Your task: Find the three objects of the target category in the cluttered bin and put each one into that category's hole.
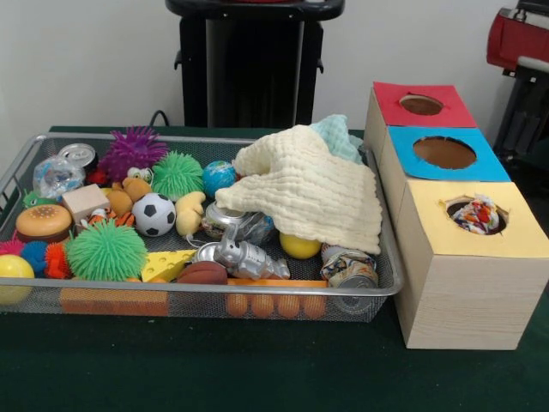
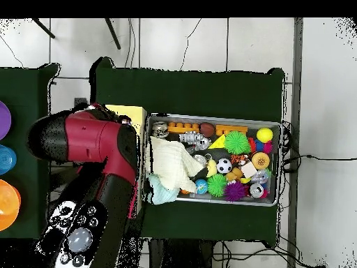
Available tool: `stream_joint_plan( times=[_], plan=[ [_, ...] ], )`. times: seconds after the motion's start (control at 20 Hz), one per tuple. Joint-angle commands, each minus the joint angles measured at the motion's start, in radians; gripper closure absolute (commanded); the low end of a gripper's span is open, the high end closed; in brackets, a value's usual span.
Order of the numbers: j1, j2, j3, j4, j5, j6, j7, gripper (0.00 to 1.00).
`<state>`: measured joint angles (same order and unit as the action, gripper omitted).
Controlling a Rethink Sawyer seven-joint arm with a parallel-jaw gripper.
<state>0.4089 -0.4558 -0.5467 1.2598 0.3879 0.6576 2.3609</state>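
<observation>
Right now you can see one printed white fabric bundle with red, yellow and blue patches (image 1: 476,215) sitting in the round hole of the yellow-topped pale wooden box (image 1: 506,240), its top showing at the opening. That box is the nearest of three standing in a row just right of the wide silver wire-mesh tray (image 1: 17,167); the blue-topped box (image 1: 489,163) and the red-topped box (image 1: 390,103) follow behind it.

Inside the tray, a plain cream cloth (image 1: 309,189) lies draped over the right end, with a mint-green cloth (image 1: 339,136) poking out at its far edge. The left half holds spiky rubber balls, a small soccer ball (image 1: 154,214) and other toys (no further printed bundles show in either view).

From overhead, the red and black arm (image 2: 97,143) reaches over the boxes, hiding its gripper, so you cannot tell its state; possibly it hangs above the yellow top.
</observation>
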Motion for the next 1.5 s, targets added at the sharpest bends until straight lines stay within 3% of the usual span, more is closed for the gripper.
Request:
stream_joint_plan(
  times=[0.05, 1.0, 1.5],
  plan=[
    [-0.019, 0.063, 0.104, 0.138, -0.012, 0.017, 0.160, 1.00],
    [-0.005, 0.165, 0.133, 0.123, 0.030, -0.063, 0.211, 1.00],
    [-0.002, 0.158, 0.148, 0.143, 0.051, -0.076, 0.212, 1.00]
  ],
)
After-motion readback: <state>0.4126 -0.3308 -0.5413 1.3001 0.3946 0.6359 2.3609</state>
